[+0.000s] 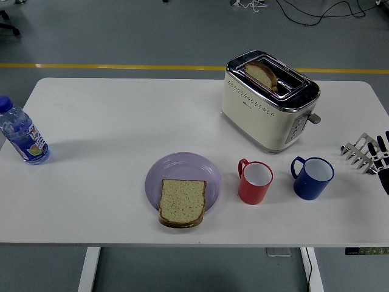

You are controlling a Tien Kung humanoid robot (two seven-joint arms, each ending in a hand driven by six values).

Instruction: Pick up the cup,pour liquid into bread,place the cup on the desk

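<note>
Bright, even overhead light is seen; soft shadows are cast beside the toaster (269,100), whose chrome top glints; focus is sharp.

Right hand (383,159) at right edge, black fingers extended, empty.

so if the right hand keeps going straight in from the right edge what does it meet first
Probably the toast rack, right by the right hand; beyond it stands the blue cup. Depth is unclear, so it may pass above the rack.

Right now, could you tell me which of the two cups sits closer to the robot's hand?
The blue cup. It stands nearer the right hand entering at the table's right edge; the red cup sits farther left, beside the plate.
</note>
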